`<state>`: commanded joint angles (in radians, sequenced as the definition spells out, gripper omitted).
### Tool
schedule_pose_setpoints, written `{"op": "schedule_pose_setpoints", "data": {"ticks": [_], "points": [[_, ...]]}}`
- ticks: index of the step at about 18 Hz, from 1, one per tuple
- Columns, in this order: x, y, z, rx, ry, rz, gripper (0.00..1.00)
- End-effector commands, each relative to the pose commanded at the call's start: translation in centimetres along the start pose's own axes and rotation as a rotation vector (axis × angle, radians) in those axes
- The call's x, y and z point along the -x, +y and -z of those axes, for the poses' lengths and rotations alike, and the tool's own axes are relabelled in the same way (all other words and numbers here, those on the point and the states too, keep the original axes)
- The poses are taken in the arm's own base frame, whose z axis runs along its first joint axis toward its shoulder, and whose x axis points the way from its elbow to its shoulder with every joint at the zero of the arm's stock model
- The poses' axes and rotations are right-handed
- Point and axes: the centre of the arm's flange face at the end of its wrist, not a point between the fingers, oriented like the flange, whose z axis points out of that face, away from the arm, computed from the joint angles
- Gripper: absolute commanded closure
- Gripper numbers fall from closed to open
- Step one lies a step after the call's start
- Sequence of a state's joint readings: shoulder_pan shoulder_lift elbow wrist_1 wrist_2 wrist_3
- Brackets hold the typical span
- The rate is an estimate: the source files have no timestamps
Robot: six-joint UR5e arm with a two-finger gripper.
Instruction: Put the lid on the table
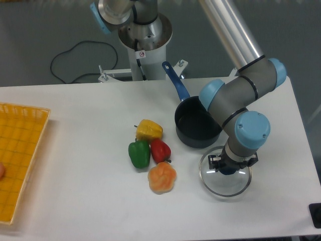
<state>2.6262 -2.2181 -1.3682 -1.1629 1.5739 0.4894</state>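
The round clear glass lid (225,178) has a thin shiny metal rim; the white worktop (80,201) looks smooth and matt.

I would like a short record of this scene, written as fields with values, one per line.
lid: round clear glass lid with dark blue knob, low over the white table, in front of the pan
gripper: two-finger gripper, closed on the knob
pan: dark blue saucepan, uncovered, empty
vegetables: yellow, green, red and orange peppers, clustered
tray: yellow mesh tray, left edge
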Motion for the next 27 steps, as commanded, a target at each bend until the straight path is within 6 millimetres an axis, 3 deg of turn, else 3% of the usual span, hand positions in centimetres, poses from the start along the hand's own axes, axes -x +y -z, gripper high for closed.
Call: {"op": "schedule_pose_setpoints", "data": {"ticks": [27], "points": [[-2.3,0.4,-1.3,-0.007,0.016,0.006,0.54]]}}
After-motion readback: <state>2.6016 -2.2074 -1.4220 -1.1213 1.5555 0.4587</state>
